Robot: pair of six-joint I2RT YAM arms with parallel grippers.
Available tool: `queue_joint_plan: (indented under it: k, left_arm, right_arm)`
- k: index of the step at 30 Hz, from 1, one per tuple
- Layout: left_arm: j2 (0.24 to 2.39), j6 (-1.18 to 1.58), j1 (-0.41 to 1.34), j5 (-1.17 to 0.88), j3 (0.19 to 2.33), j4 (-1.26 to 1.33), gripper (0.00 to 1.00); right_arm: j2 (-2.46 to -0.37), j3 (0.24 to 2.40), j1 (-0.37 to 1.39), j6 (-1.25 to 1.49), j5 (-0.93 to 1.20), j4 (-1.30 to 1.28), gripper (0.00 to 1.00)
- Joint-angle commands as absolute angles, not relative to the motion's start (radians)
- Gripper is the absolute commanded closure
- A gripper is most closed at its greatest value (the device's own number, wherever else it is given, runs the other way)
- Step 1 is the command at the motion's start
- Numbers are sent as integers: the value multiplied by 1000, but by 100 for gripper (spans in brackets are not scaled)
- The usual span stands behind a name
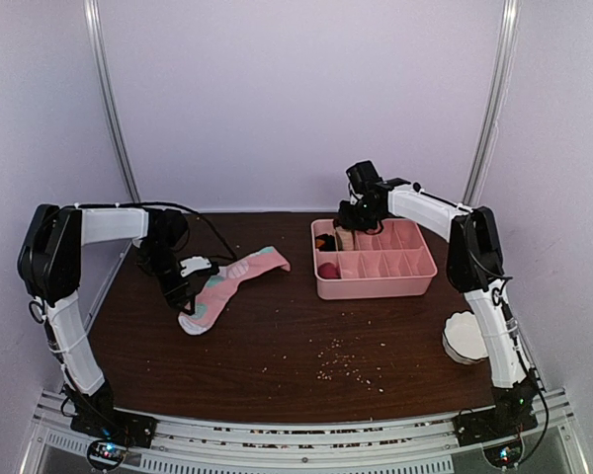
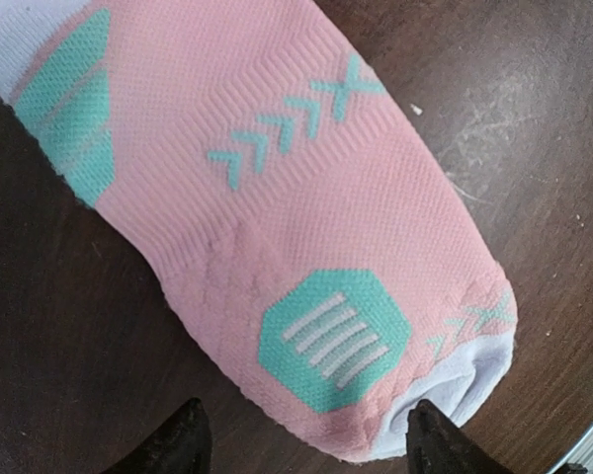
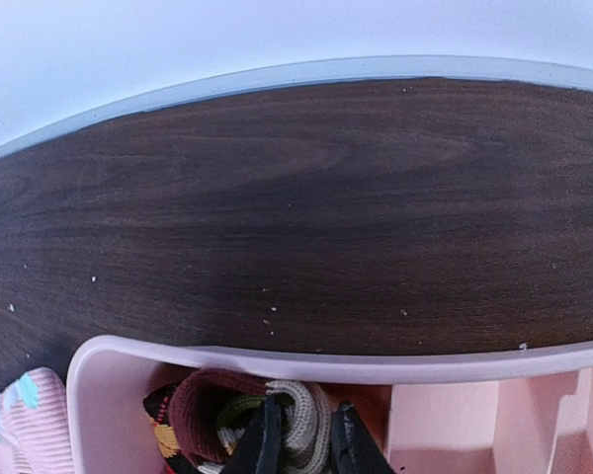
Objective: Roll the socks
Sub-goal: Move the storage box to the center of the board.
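The pink sock (image 1: 234, 280) with mint-green patches lies flat on the dark table, left of centre. My left gripper (image 1: 185, 283) hovers over its near end. In the left wrist view the sock (image 2: 277, 197) fills the frame, and the open left gripper (image 2: 306, 444) has one fingertip on each side of the sock's white-edged end. The beige sock (image 3: 217, 415), with maroon and brown parts, is bunched in the second compartment from the left in the back row of the pink divided tray (image 1: 376, 286). My right gripper (image 3: 304, 446) reaches down into that compartment (image 1: 348, 225), its jaws pinched on a beige knit fold.
A white bowl (image 1: 465, 336) stands at the right near my right arm. Crumbs (image 1: 344, 360) are scattered at the front middle. A maroon lump (image 1: 328, 270) lies in the tray's front-left compartment. The tray rim (image 3: 326, 363) is just behind my right fingers.
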State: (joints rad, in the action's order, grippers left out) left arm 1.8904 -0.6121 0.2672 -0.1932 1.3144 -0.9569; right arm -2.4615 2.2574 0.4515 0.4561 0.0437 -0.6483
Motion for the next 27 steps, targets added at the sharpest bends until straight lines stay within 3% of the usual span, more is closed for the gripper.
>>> queue_joint_plan:
  k: [1,7,18,22,27]
  left_arm:
    - [1853,-635,262,-170,1289,-940,30]
    - [1838,-646,262,-187,1285,-965,32]
    - [1906,-644,264,-220,1315,-986,42]
    - [1916,-643,264,-238,1329,-994,42]
    - [1938,-646,266,-250,1335,-1000,45]
  right_arm:
    - [-2500,2286,434,504,64,-724,85]
    - [-2490,2257,435,504,50,-786,91]
    - [-2340,2110,438,488,22,-781,91]
    - [-2306,2001,440,501,42,-745,91]
    - [-2322,2018,440,495,91,-748,86]
